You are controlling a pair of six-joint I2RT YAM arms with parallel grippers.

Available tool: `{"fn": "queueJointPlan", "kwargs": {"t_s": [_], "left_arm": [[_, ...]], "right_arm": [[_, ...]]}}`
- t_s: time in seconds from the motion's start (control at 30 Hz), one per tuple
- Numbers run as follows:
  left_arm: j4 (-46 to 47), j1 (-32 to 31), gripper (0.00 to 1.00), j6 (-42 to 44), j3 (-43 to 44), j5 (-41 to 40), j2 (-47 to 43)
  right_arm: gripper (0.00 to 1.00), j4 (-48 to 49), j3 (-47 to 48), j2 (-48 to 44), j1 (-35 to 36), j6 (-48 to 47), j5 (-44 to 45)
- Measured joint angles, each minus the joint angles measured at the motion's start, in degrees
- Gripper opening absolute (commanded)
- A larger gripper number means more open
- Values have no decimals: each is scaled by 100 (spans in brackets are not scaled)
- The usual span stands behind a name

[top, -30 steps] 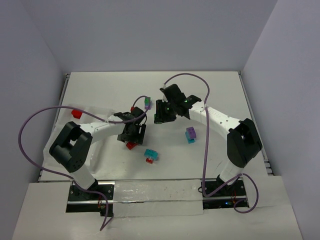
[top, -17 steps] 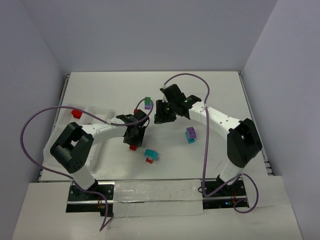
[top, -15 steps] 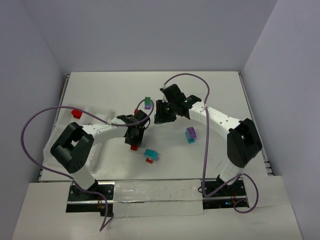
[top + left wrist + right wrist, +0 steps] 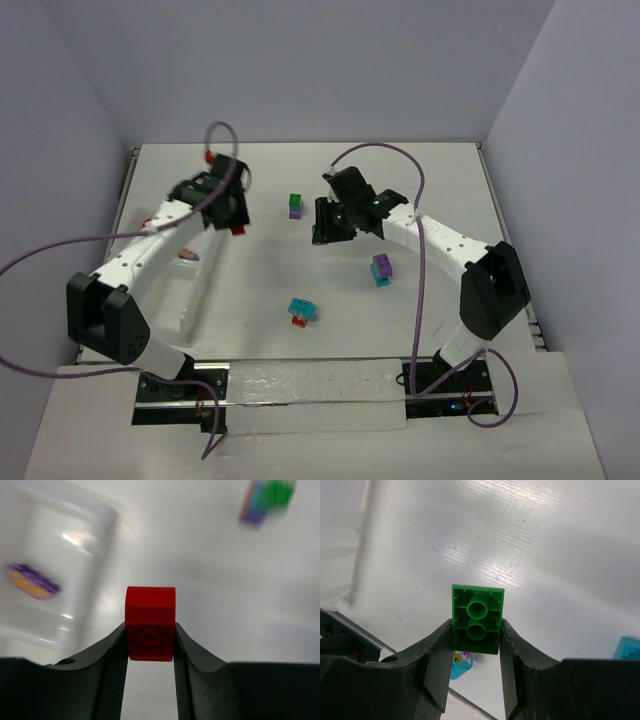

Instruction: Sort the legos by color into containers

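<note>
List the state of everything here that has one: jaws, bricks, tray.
Left jaws: shut on the red brick, near the tray.
Right jaws: shut on the green brick, studs away from the camera.
Green, blue and purple stack: joined, loose on the table.
Purple-and-cyan pair: joined, loose on the table.
Cyan-and-red pair: joined, loose on the table.
Tray: open-topped, on the table.

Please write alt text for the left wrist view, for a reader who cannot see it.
The left tool grips a red lego above the white table. The clear tray is blurred at the left, and a green, blue and purple lego stack is blurred at the top right.
</note>
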Motion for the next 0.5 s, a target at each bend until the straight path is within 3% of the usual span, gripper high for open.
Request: {"fn": "queueJointPlan", "kwargs": {"t_s": [0.23,0.5], "left_arm": [[-23,2376,0,-281,1153,-131,-55],[103,3410,0,-569,962,65,600]], "right_arm": [[0,4,-6,-172,0,-60,65],[0,58,-263,-319,0,-53,-4]]}}
